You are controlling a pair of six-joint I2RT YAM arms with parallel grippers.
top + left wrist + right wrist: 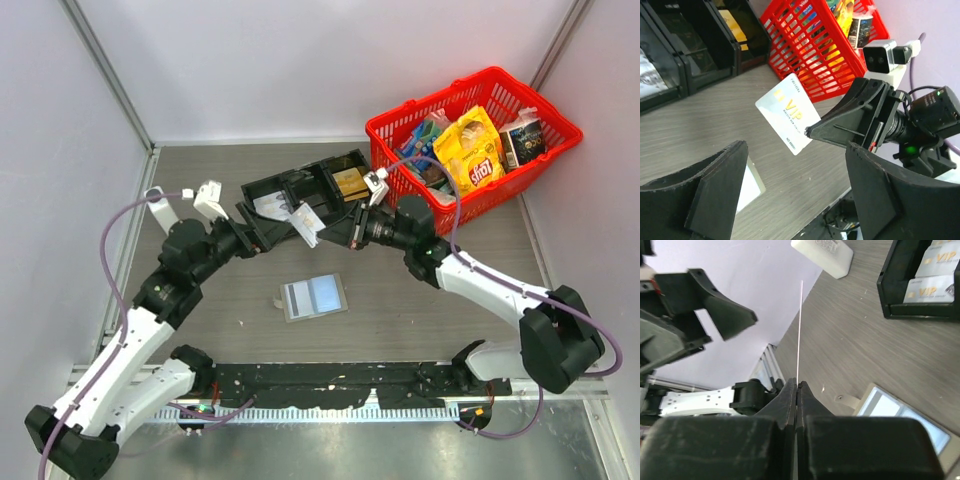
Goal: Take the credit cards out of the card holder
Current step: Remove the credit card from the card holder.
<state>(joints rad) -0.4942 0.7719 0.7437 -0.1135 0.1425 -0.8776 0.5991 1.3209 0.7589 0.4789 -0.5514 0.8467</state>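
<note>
Evidently the step in hand is passing a card between the two claws. The right claw (797, 385) is clenched on one glossy whitish credit card (785, 112) with gold "VIP" print, pinching it by one corner and holding it in the air above the grey wood-grain bench (400, 290). The right wrist view shows the card edge-on, a thin straight line rising from the shut fingertips. The left claw (795, 167) is released: its jaws stand wide apart on either side of the card and touch nothing.

The small flat grey-silver card holder (313, 297) lies flat on the bench between the two arms, nearer than the card and well apart from it. Its face shows pale blue and white panels; whether more cards sit inside it I cannot tell.

The next move, as I judge it, is for the left claw to close on the card and the right to let go, near the long black compartmented tray (290, 180), where other whitish VIP cards already lie in a compartment. That calls for care, as the grip is only on a corner and a glossy card could swivel or slip. The left claw should grip the card firmly before the right one opens. The red plastic basket (500, 195) of snack packets beside the tray plays no part.
</note>
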